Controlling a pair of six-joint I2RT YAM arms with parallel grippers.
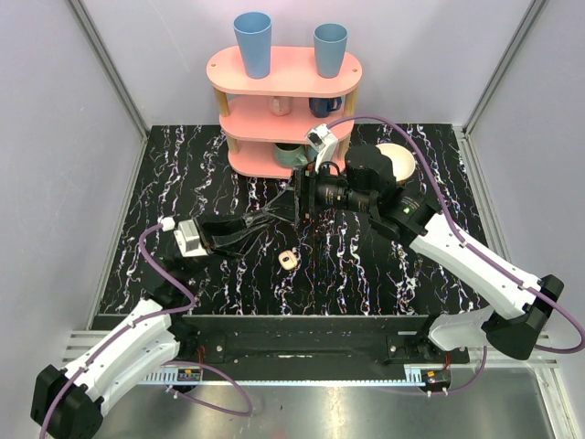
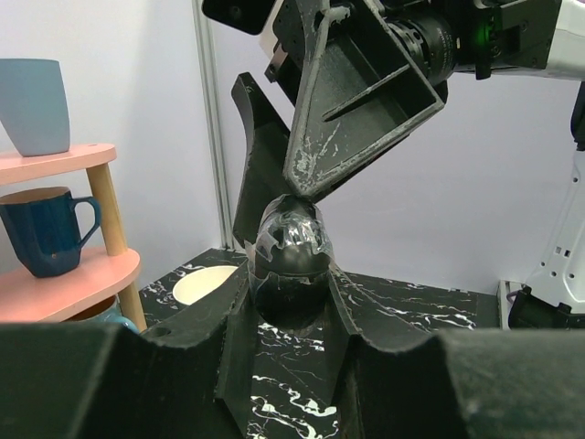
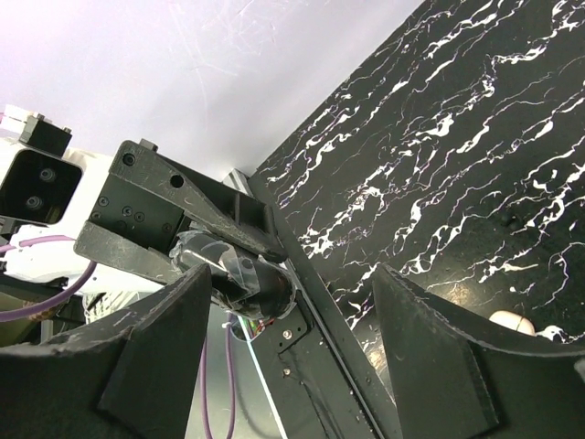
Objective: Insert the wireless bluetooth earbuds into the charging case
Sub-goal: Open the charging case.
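Cream charging case (image 1: pixel 289 260) x1, lt-blue cups (image 1: pixel 253 43) x2 atop shelf (image 1: pixel 283 69).

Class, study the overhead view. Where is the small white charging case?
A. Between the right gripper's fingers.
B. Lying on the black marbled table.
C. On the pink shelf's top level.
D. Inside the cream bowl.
B: the charging case lies by itself on the table, with nothing touching it.

The case (image 1: pixel 288 261) lies on the table (image 1: pixel 366 283) near the front edge. The shelf (image 1: pixel 283 69) stands at the back, bowl (image 1: pixel 407 160) to its right
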